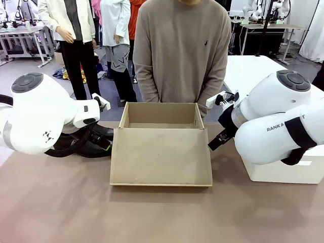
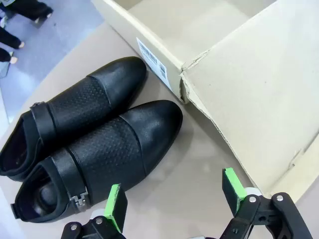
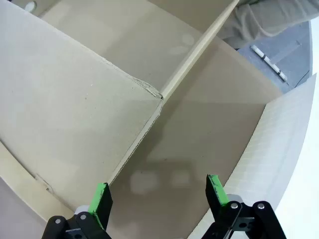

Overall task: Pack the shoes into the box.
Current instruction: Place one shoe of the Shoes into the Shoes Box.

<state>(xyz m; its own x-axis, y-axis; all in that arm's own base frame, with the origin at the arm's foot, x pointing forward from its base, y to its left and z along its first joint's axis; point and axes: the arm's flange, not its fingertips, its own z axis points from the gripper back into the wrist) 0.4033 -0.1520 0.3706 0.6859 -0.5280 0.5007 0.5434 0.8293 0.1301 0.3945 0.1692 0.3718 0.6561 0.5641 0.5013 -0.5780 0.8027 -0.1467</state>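
– Well, what could go wrong from here?
– Mostly the pick, I'd say. The shoes (image 2: 94, 144) lie side by side and touching on the worktop (image 1: 152, 212), so closing on one would likely shove or drag the other. The leather is glossy and the toes taper, so a pinch near a toe could slip off
– And the box (image 1: 161, 115)?
– It sits open and bare inside, with its lid flap (image 1: 161, 159) lying flat toward the robot. The shoes' toes are just beside its left corner, near the printed label (image 2: 152, 59). A shoe carried too low could catch that wall and push the whole box along
– Where is the left hand (image 2: 174, 195) relative to the shoes?
– It's released, fingers spread wide, gripping nothing. It hangs over bare worktop just beside the nearer shoe, with one green pad (image 2: 115, 205) close to the buckle (image 2: 79, 200) and the other toward the flap. It isn't astride the shoe, so I judge it must shift over before closing
– And the right hand (image 3: 158, 193)?
– Also released and empty, over the flap's right edge, between the box and the white block (image 1: 283, 172). It's well apart from the shoes, so its risk is clipping the flap's rim
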